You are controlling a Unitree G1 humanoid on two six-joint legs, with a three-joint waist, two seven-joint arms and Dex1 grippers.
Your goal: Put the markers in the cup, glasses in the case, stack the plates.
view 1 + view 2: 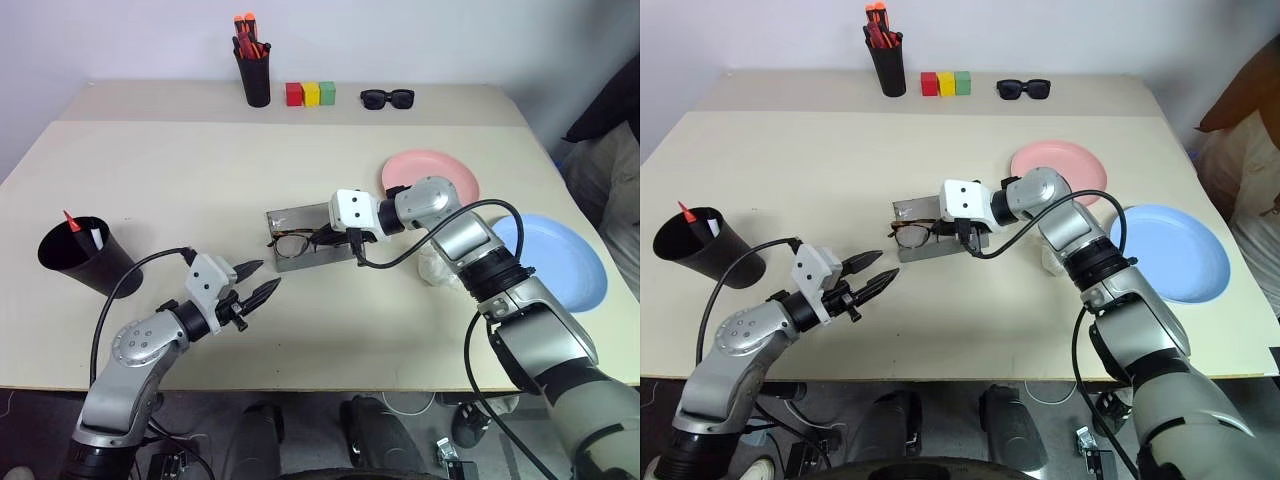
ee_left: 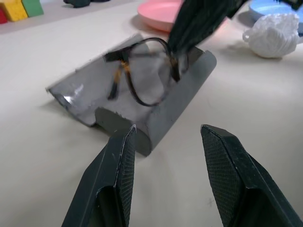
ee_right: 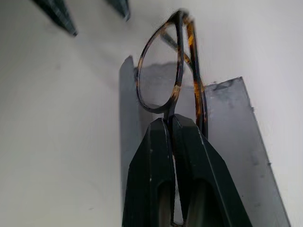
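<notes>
The grey case [image 1: 300, 216] lies open in the middle of the table. My right gripper [image 1: 328, 239] is shut on the rim of the glasses [image 1: 293, 244] and holds them on edge over the case's open halves [image 2: 156, 118]. The thin tortoiseshell frame [image 3: 163, 71] rises from the pinched fingertips [image 3: 163, 127]. My left gripper [image 1: 262, 279] hovers open and empty just in front of the case, its fingers [image 2: 118, 179] pointing at it. At the left, the black cup [image 1: 85, 258] holds a red marker [image 1: 70, 220] and a white marker [image 1: 97, 238]. A pink plate [image 1: 440, 168] and a blue plate [image 1: 560, 262] lie apart at the right.
A crumpled white lump [image 1: 434, 268] lies in front of the pink plate, under my right forearm. Along the back stand a black pen pot [image 1: 256, 78] with orange-capped pens, three coloured blocks [image 1: 310, 94] and black sunglasses [image 1: 387, 98].
</notes>
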